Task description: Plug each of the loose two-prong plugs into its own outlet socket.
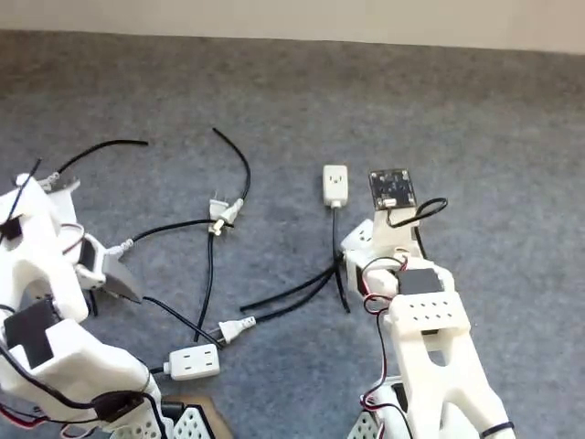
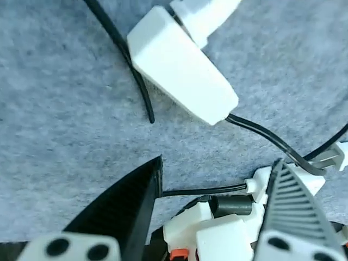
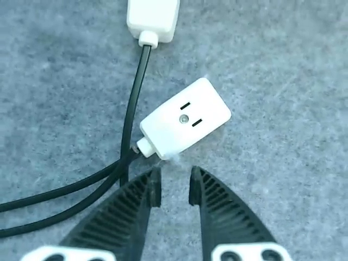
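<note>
Start: right gripper (image 3: 174, 186), slightly open, empty, hovers by socket (image 3: 185, 122); left gripper (image 2: 217, 167) gapes empty; next, likely grasp loose plug (image 1: 222, 212).

This looks like a robotics test bench, not a lived-in room. The worktop (image 1: 512, 110) is covered in plain grey felt-like matting that ends at a pale strip (image 1: 274, 16) along the top of the high view. A white printed left arm (image 1: 64, 352) and right arm (image 1: 439, 352) with exposed wiring stand at the lower corners. A bare circuit board (image 1: 391, 188) sits right of centre. Short black cords (image 1: 292, 294) and white sockets (image 1: 194, 363) lie loose across the middle.
</note>
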